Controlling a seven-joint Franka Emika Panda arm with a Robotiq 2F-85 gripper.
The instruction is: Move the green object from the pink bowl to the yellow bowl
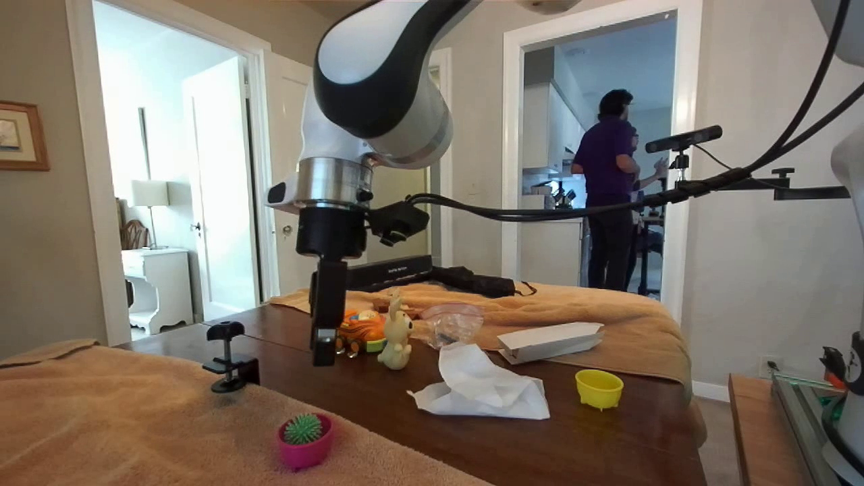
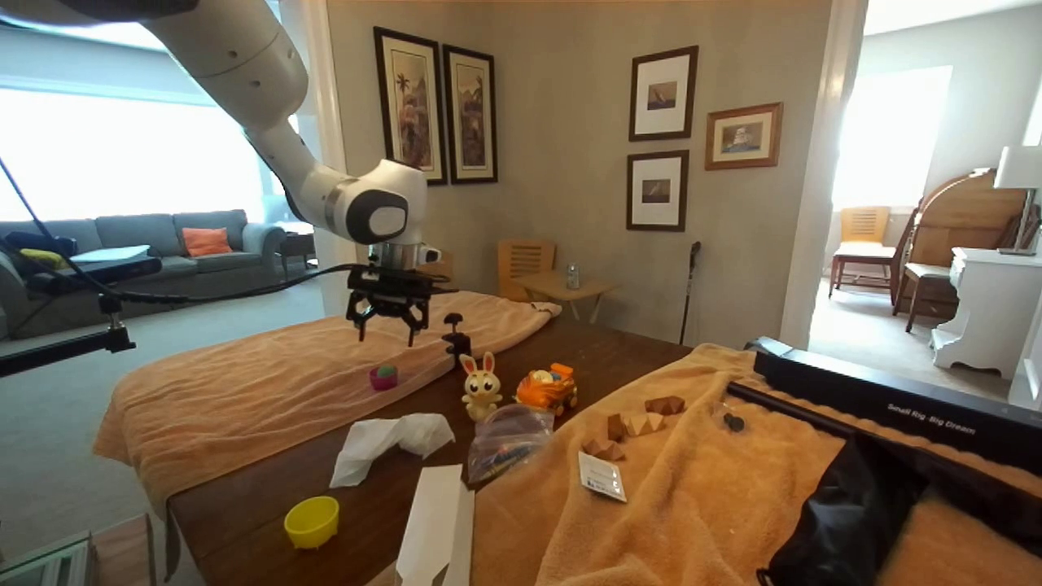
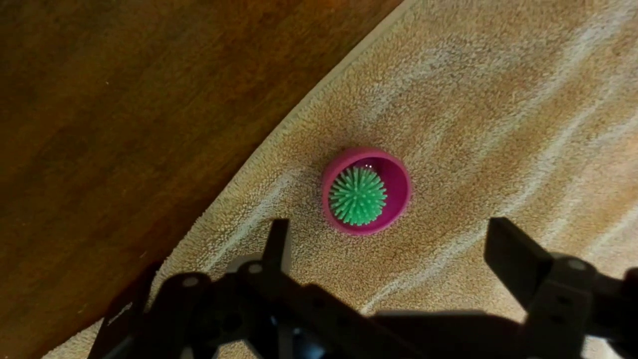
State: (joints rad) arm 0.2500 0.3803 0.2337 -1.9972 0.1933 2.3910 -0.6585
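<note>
Wrist view: looking down on a round, spiky, rubbery-looking green ball inside a small, round, magenta-pink plastic bowl, settled toward one side. Resting on a tan terry-cloth towel, near its edge. Showing, in an exterior view, a black two-fingered gripper higher than the pink bowl, with jaws spread wide. Taking in, in both exterior views, a small, round, bright yellow plastic bowl on the dark brown wooden table.
</note>
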